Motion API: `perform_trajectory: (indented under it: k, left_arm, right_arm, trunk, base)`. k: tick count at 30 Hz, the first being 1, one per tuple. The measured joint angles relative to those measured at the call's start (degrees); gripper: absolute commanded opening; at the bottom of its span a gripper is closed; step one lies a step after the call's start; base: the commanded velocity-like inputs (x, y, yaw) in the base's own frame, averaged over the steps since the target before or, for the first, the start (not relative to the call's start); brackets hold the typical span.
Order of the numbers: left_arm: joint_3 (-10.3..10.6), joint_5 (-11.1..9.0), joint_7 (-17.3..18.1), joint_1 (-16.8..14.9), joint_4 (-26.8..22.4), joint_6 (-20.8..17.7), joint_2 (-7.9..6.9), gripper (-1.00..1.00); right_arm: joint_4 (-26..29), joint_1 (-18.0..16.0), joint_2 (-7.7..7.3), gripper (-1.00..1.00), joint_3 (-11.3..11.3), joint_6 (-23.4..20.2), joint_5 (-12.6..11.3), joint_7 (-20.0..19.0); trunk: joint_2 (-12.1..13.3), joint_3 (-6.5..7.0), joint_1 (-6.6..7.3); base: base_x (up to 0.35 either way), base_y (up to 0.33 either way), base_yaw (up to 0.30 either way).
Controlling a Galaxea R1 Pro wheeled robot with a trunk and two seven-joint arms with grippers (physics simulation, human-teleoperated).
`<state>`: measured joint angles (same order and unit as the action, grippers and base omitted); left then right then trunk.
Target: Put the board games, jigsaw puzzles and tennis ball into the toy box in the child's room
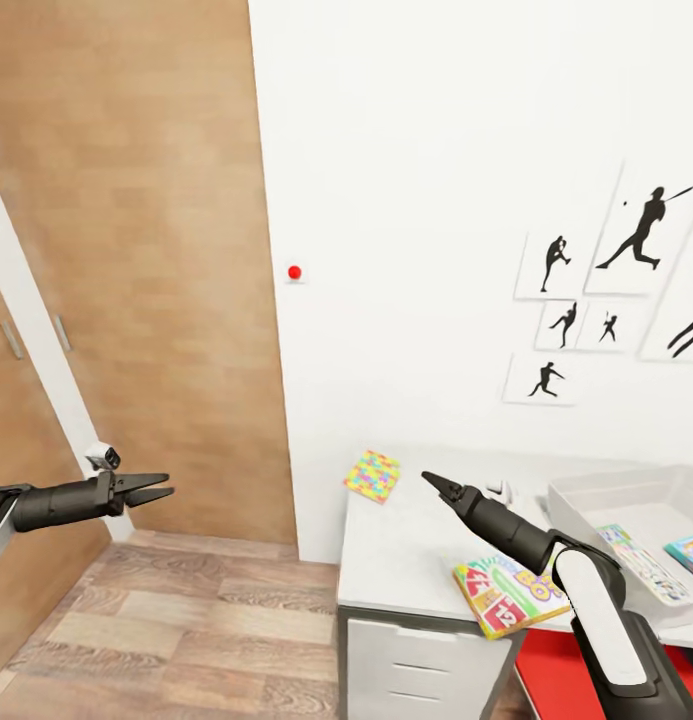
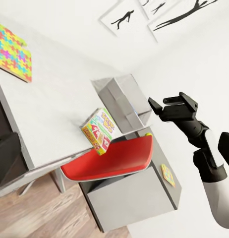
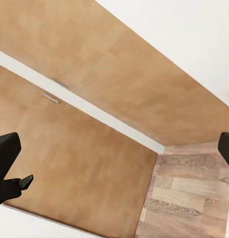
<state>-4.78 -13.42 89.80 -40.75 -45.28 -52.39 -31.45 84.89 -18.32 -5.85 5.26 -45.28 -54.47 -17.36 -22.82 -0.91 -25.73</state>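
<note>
On the table (image 1: 406, 550) a jigsaw puzzle (image 1: 372, 475) lies at the far left corner, also seen in the left wrist view (image 2: 13, 52). A cartoon-covered board game (image 1: 506, 595) rests at the table's front edge, partly over it (image 2: 98, 130). The grey toy box (image 1: 578, 505) stands at the table's right and holds two colourful flat boxes. My right gripper (image 1: 433, 483) hovers over the table between puzzle and board game, open and empty (image 2: 170, 102). My left gripper (image 1: 166, 486) hangs over the floor near the door, open and empty. The tennis ball just shows behind the red chair in the left wrist view; the bed is out of view.
A brown wooden door (image 1: 136, 250) fills the left. A red chair (image 1: 551, 670) sits under the table beside white drawers (image 1: 416, 670). Black silhouette pictures (image 1: 641, 235) hang above the table. A small colourful square (image 2: 167, 174) lies on a lower grey unit. Wood floor (image 1: 186, 620) lies left of the table.
</note>
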Motion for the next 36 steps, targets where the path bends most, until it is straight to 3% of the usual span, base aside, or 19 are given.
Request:
perform_trajectory:
  k: [11,36]
  left_arm:
    - [0.01,-0.02,-0.01,-0.01,0.03,0.04,0.01,1.0]
    - [0.0,-0.02,-0.01,0.0,0.02,0.09,0.0,1.0]
  right_arm:
    - [-0.31,0.01,-0.31,1.0,-0.07,2.02,0.0,-0.33]
    - [-0.42,0.0,-0.31,1.0,-0.08,2.17,0.05,-0.45]
  trunk:
    - [0.01,-0.04,0.0]
    - [0.01,-0.04,-0.02]
  base:
    - [0.237,0.161,-0.027]
    - [0.044,-0.102,-0.018]
